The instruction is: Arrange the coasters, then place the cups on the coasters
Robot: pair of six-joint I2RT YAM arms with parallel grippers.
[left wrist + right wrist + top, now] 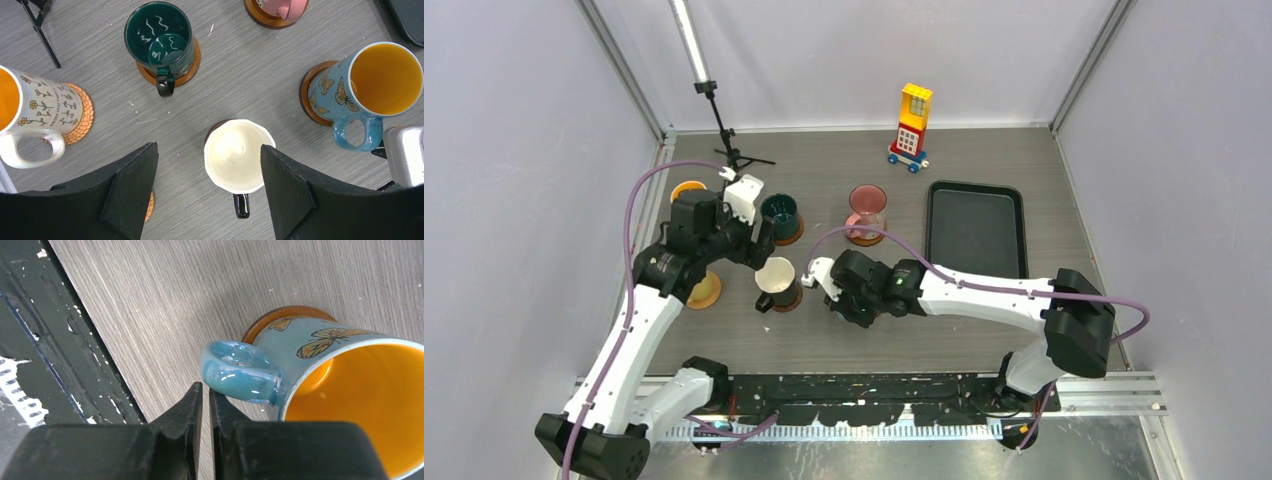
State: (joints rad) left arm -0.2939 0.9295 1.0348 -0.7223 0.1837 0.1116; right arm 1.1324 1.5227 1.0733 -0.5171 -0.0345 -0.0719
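Observation:
My left gripper [207, 148] is open and hangs over the cream cup [235, 156], which stands on a dark coaster [790, 298]. The dark green cup [159, 37], the pink cup [866, 208], the white flowered cup [35, 107] and the blue butterfly cup [372, 82] each stand on a coaster. A yellow cup on a coaster [704, 292] stands under the left arm. My right gripper [205, 390] is shut with nothing between its fingers. Its tips sit right against the blue cup's handle [235, 372]. In the top view the right arm hides the blue cup.
A black tray [976, 228] lies at the right. A yellow-red toy block tower [912, 125] stands at the back. A black tripod stand [724, 130] rises at the back left. The black base rail [60, 340] runs along the near edge.

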